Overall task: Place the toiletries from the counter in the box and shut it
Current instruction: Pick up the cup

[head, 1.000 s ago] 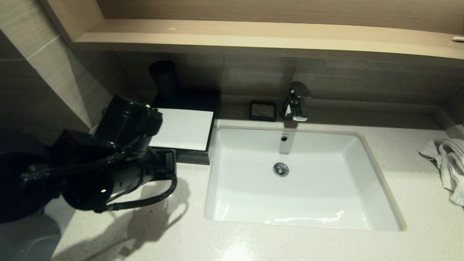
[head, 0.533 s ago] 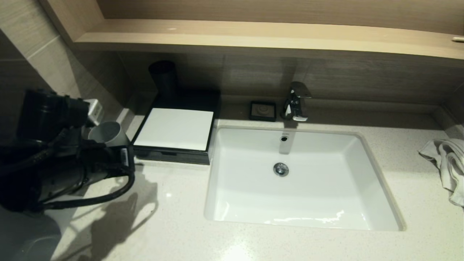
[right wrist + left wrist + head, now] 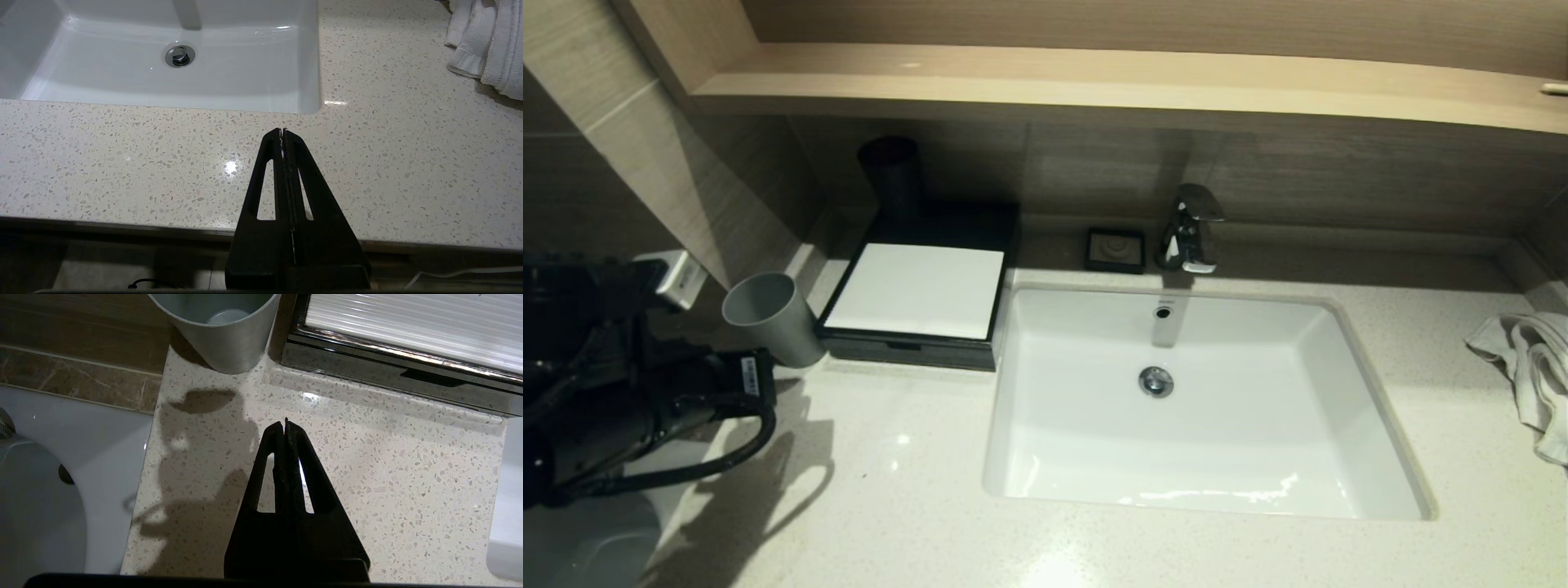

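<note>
Box looks closed and no toiletries show on the counter; I'd open my clenched, empty left gripper and bring it to the cup; right gripper parked, clenched.

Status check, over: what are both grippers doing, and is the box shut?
Left gripper shut, empty, above counter beside cup. Right gripper shut, empty, parked over counter's front edge. Box drawer closed; no toiletries visible. Nothing in the way.
</note>
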Controlling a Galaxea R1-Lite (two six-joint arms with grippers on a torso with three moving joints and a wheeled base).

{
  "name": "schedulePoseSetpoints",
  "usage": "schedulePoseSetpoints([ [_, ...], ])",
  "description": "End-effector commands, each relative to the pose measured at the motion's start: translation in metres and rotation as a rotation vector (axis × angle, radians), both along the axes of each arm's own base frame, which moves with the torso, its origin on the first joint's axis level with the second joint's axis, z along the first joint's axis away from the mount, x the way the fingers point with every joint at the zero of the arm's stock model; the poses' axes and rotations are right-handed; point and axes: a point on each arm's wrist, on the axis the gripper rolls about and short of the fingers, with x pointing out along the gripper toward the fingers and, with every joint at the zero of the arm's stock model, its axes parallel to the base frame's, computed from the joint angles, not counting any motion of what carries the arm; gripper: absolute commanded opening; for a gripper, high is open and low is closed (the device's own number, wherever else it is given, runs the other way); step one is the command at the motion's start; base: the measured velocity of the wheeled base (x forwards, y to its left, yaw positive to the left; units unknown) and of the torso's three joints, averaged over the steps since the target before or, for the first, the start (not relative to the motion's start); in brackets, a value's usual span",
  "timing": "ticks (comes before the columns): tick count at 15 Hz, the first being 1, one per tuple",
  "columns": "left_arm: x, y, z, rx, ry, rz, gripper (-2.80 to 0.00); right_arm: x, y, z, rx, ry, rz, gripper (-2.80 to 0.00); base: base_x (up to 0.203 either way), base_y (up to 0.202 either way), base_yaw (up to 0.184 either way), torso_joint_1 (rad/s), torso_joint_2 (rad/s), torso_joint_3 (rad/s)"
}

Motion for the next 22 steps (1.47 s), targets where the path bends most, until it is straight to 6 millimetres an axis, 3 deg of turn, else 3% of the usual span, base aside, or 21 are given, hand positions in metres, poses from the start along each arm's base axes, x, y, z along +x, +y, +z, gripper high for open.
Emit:
schedulePoseSetpoints([
  [1, 0.0, 0.003, -0.005, 0.002, 0.014, 0.013, -2.8, 0.0, 0.0, 0.0, -0.001, 0.0, 0.001, -2.8, 0.0, 0.0, 0.0, 0.0, 0.0, 0.0],
  [5, -0.001, 0.008, -0.007, 0.003, 0.021, 0.036, -2.8, 0.0, 0.0, 0.0, -0.001, 0.0, 0.0, -2.8, 0.0, 0.0, 0.0, 0.0, 0.0, 0.0],
  [6, 0.0, 0.008, -0.008, 0.001, 0.019, 0.04, 0.0, 0.0, 0.0, 0.0, -0.001, 0.0, 0.001, -2.8, 0.0, 0.0, 0.0, 0.0, 0.0, 0.0],
  [11, 0.007, 0.008, -0.009, -0.005, -0.024, 0.044, 0.0, 0.0, 0.0, 0.0, -0.001, 0.0, 0.0, -2.8, 0.0, 0.0, 0.0, 0.0, 0.0, 0.0],
  [22, 0.035, 0.03, -0.016, 0.011, -0.117, 0.134, 0.0, 0.0, 0.0, 0.0, -0.001, 0.0, 0.0, -2.8, 0.0, 0.0, 0.0, 0.0, 0.0, 0.0],
])
